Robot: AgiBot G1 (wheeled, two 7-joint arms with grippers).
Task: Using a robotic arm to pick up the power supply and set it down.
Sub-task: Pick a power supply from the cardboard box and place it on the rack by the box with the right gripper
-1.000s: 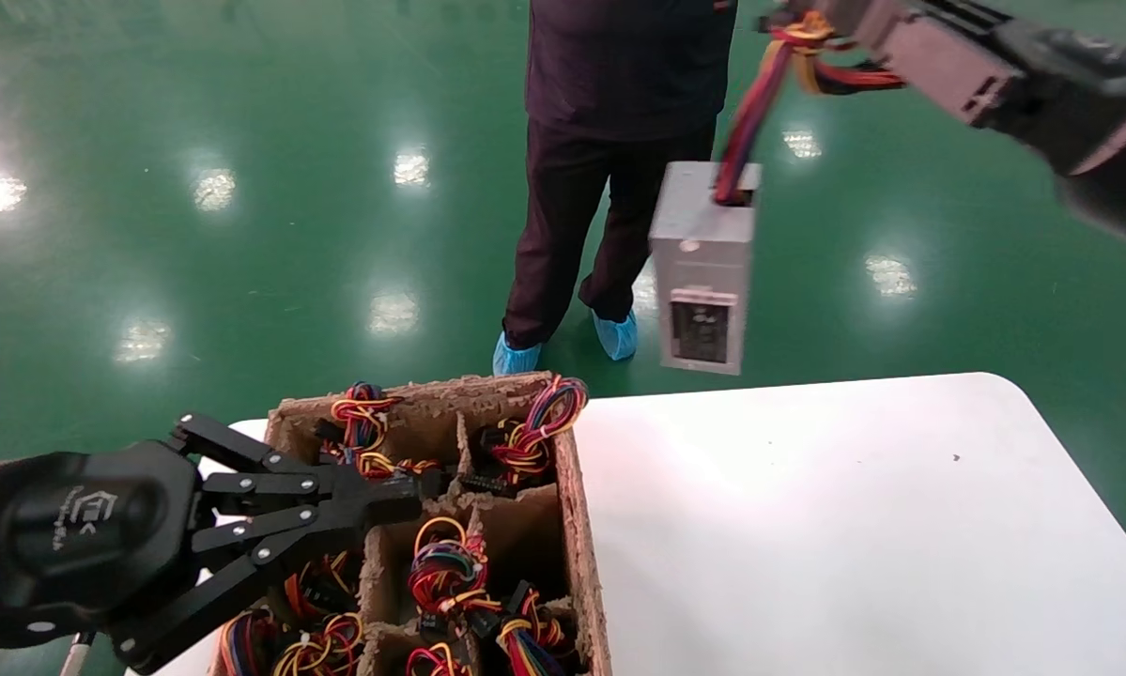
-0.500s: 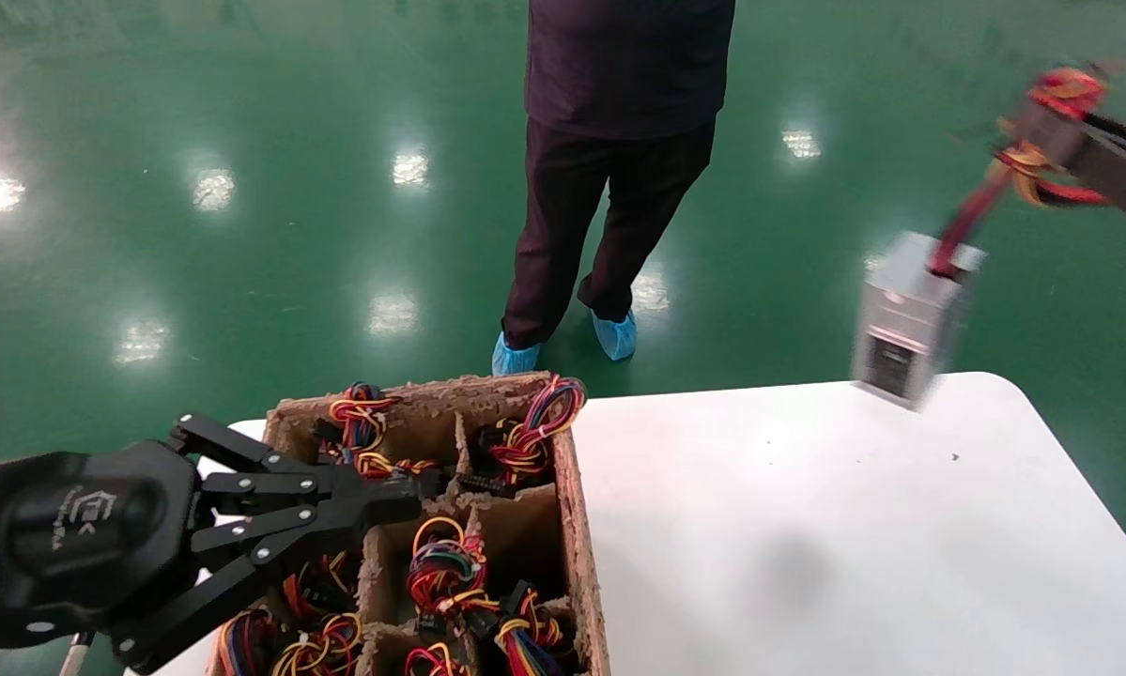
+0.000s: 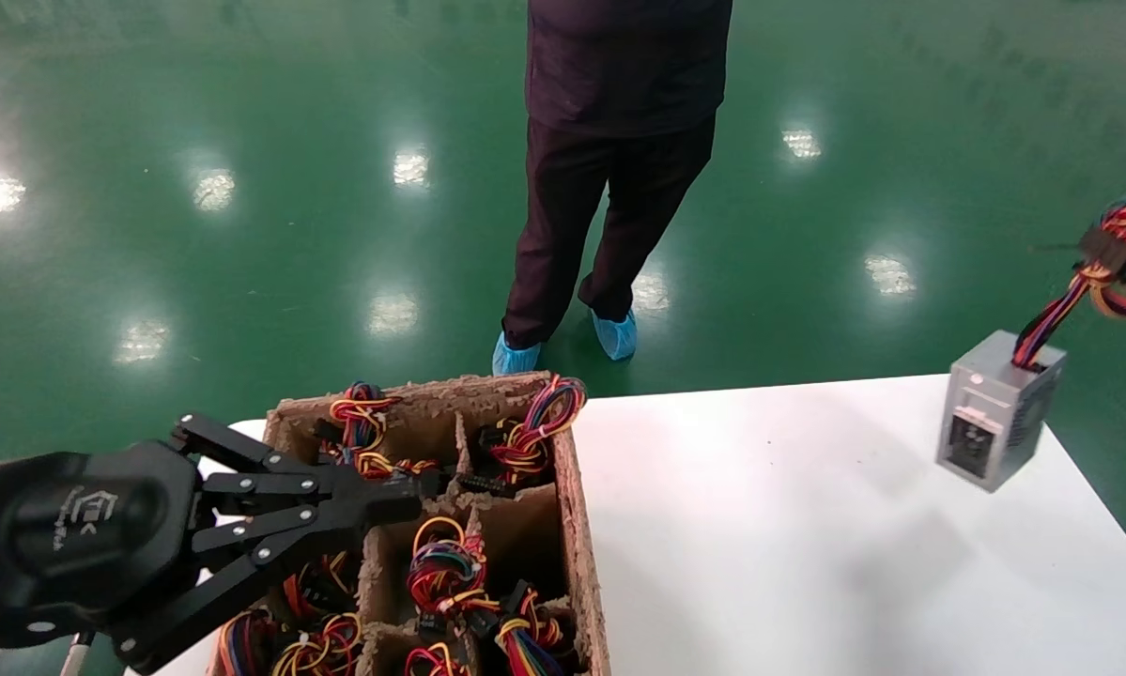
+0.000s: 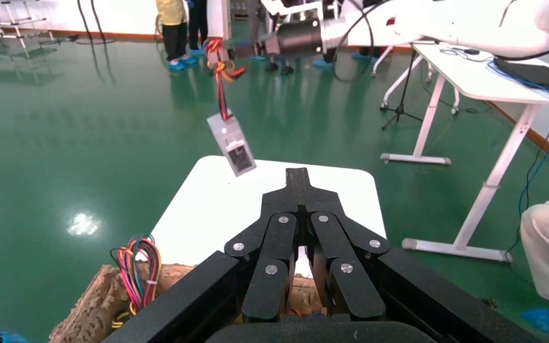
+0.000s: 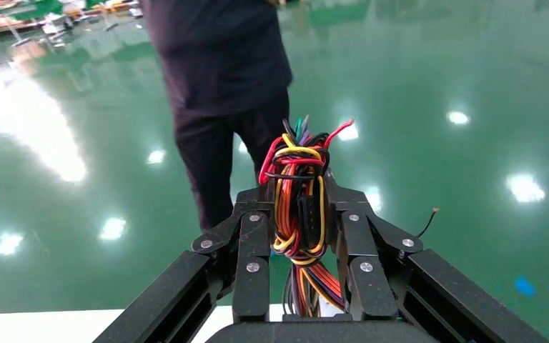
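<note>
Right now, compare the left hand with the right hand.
The left hand holds nothing and hovers over the brown tray; the right hand grips the power supply by its wire bundle, at the table's far right corner. Both are black and closed.

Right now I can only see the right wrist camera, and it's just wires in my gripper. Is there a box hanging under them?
Observer: Yes. The power supply hangs by its wires from the right gripper, over the right end of the white table.
Operator: Is it sitting on the table?
Observer: I can't tell if it touches. It hangs tilted, not upright.
Operator: Where's my other arm?
Observer: The left gripper is shut, hovering over the brown tray of wire bundles.
</note>
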